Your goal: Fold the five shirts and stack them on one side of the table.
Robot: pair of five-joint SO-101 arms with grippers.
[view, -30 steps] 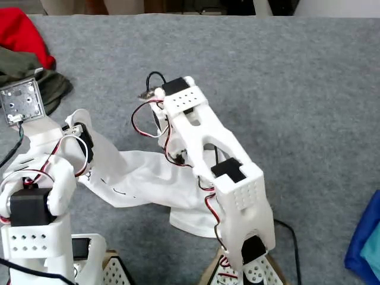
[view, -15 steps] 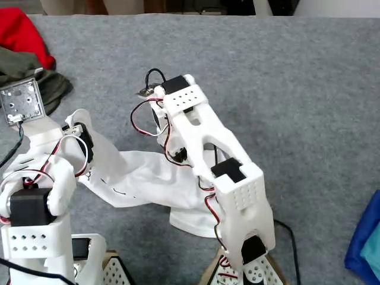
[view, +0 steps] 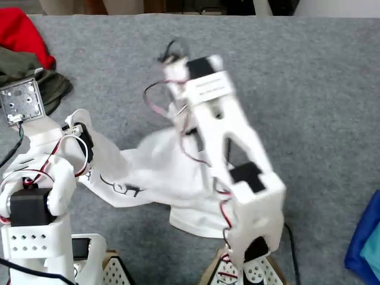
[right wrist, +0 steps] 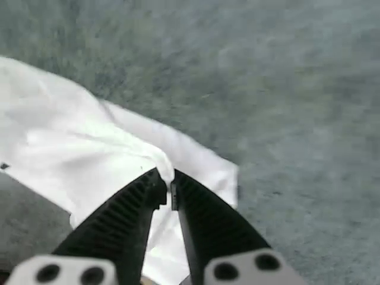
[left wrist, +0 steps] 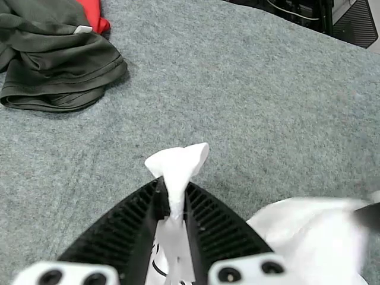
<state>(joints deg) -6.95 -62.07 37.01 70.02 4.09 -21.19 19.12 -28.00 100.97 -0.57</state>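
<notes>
high view: my left gripper (view: 76, 120) is at the near left of the grey felt-like table cover (view: 309, 89), fingers pinching one end of a crumpled white fabric shirt with small dark print (view: 160, 178). the white shirt runs from those fingers across to under my right arm (view: 237, 154), and its lower edge lies on the cover near the arm bases. can't tell my right fingers' state here, the wrist hides them. past my left fingers, at the far left edge, a rumpled dark olive shirt (view: 35, 77) touches a red fabric garment (view: 21, 32). a blue cloth piece (view: 365, 237) lies at the table edge, well apart from my right arm.

left wrist view: left gripper (left wrist: 172, 193) fingers are pressed on the white shirt (left wrist: 177, 163), with a small tuft poking out past the fingertips. more of it is bunched beside the fingers. the dark olive shirt (left wrist: 59, 59) lies well ahead of the fingertips, the red garment (left wrist: 100, 24) just behind it.

right wrist view: right gripper (right wrist: 168, 184) fingers are pressed together, pinching a raised fold of the white shirt (right wrist: 89, 148). the rest spreads out past the fingertips over the grey cover (right wrist: 285, 71).
</notes>
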